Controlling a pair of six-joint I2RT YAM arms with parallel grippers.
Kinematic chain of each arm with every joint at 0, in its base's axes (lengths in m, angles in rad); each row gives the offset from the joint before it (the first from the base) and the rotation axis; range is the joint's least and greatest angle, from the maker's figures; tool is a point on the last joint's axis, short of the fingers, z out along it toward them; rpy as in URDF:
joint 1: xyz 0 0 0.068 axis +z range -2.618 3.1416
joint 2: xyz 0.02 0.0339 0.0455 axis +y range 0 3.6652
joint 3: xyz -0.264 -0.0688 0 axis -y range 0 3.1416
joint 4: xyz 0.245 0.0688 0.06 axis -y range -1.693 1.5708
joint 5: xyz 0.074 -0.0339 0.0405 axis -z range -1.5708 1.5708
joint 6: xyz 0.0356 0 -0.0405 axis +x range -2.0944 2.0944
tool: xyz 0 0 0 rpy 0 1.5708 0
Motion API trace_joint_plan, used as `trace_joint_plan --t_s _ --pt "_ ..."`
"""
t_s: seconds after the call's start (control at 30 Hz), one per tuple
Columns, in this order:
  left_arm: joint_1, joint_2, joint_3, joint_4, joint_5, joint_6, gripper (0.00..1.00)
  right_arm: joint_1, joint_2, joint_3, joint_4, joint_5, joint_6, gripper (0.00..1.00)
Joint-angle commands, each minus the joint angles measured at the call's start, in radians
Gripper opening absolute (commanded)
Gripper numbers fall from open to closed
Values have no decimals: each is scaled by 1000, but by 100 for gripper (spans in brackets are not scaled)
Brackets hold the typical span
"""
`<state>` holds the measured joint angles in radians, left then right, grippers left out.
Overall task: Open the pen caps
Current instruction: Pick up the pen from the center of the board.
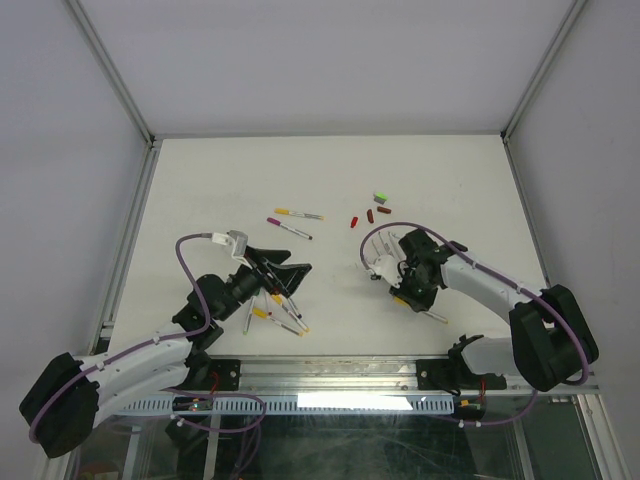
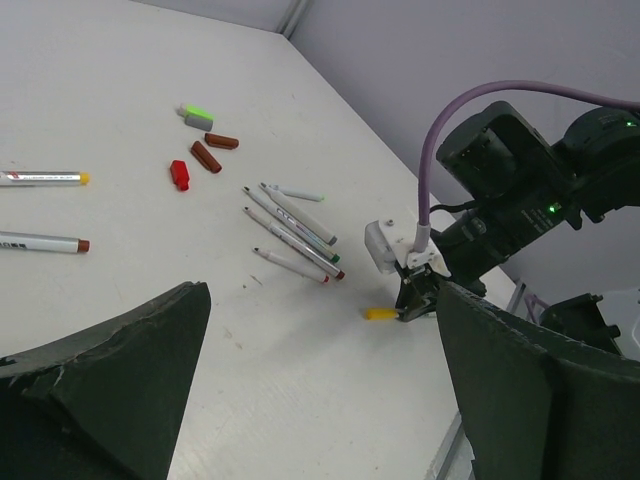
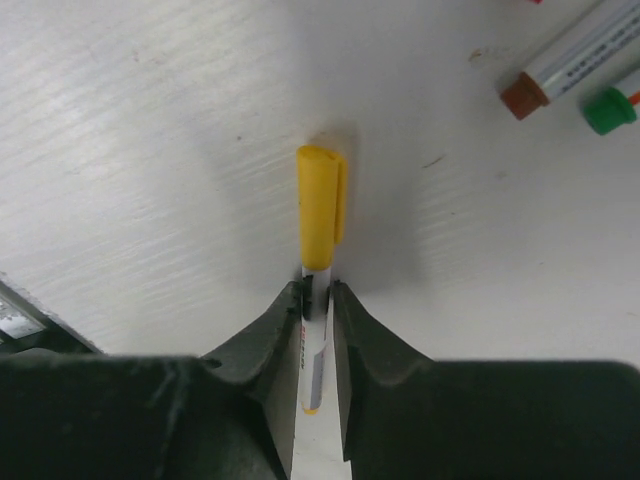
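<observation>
A pen with a yellow cap (image 3: 320,205) lies flat on the white table (image 1: 200,200). My right gripper (image 3: 318,290) straddles its white barrel (image 3: 314,350) just behind the cap, its jaws a sliver apart, with a thin gap beside the barrel. From the left wrist the same cap (image 2: 380,313) pokes out of the right gripper (image 2: 415,300). Loose pen caps lie farther back: one red (image 1: 354,220), two dark red (image 1: 370,214) and one green-grey (image 1: 381,197). The left gripper (image 1: 283,275) hovers wide open with nothing between its fingers (image 2: 100,380).
Several uncapped pens (image 2: 295,235) lie in a bunch just beyond the right gripper. Two capped pens (image 1: 298,214) rest mid-table, and several more pens (image 1: 280,310) lie under the left gripper near the front rail (image 1: 330,365). Grey walls enclose the table.
</observation>
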<state>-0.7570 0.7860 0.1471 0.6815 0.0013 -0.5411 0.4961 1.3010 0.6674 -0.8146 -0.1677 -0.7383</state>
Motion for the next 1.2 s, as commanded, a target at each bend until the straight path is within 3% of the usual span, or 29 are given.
trace_joint_plan --t_s 0.0,0.07,0.27,0.57,0.9,1.17 --pt "10 -1 -6 58 -29 -18 99 13 -13 -9 49 71 7 23" --pt "11 -3 -7 55 -33 -22 99 16 -12 -12 51 75 5 27" --pt "11 -2 -13 67 -31 -38 99 27 6 -15 43 58 2 26" --pt "11 79 -69 246 27 -137 98 38 -3 -3 30 18 10 0" --pt "7 322 -80 547 89 -304 96 -22 -105 36 1 -129 4 0" --pt "-43 484 -58 704 55 -342 95 -66 -155 83 -11 -238 -6 0"
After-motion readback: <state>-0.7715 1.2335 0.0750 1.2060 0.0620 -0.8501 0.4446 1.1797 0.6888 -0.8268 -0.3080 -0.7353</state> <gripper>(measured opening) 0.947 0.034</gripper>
